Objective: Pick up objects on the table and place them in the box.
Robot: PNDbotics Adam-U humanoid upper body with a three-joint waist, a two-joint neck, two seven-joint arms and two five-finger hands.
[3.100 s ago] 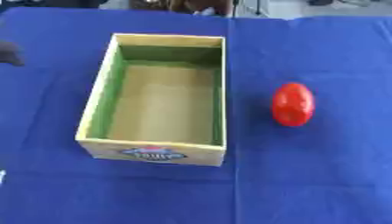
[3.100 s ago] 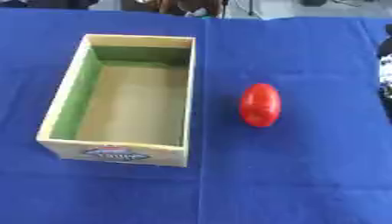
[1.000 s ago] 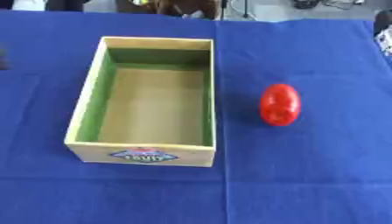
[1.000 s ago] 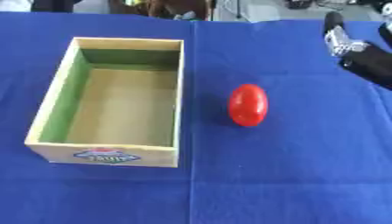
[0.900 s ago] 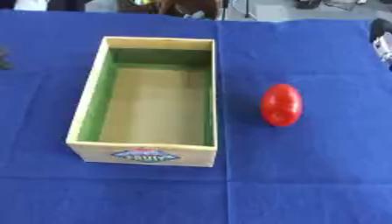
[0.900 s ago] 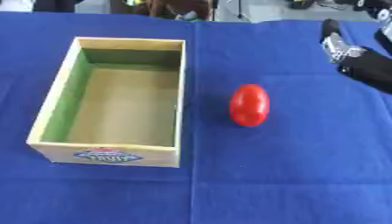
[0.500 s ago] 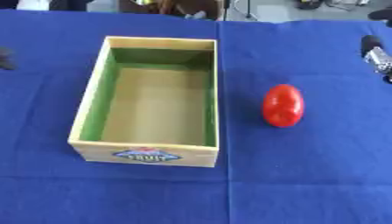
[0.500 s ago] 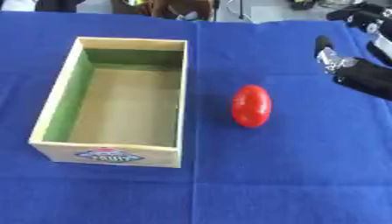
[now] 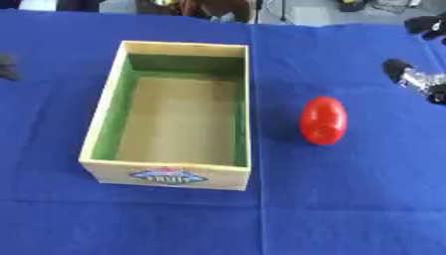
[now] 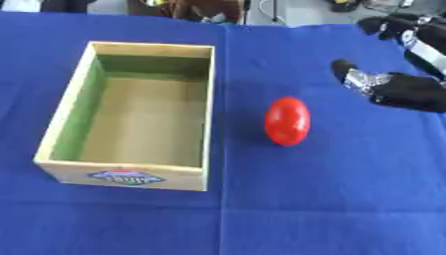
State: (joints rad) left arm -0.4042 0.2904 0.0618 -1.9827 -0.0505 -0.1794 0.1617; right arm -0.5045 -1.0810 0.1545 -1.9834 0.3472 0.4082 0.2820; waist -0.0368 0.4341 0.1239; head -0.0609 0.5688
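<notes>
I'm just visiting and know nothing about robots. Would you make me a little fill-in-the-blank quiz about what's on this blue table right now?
1. The red egg-shaped object lies on the blue cloth, outside the box, on the box's ____ side.
2. Inside, the box holds ____.
3. The hand nearest the red object is the robot's ____ hand.
4. The box's inner walls are painted ____.

Missing words: right; nothing; right; green

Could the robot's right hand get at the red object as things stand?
Probably yes: the right hand is open, beside the red object, with only bare blue cloth between them; the box sits on the far side.
</notes>
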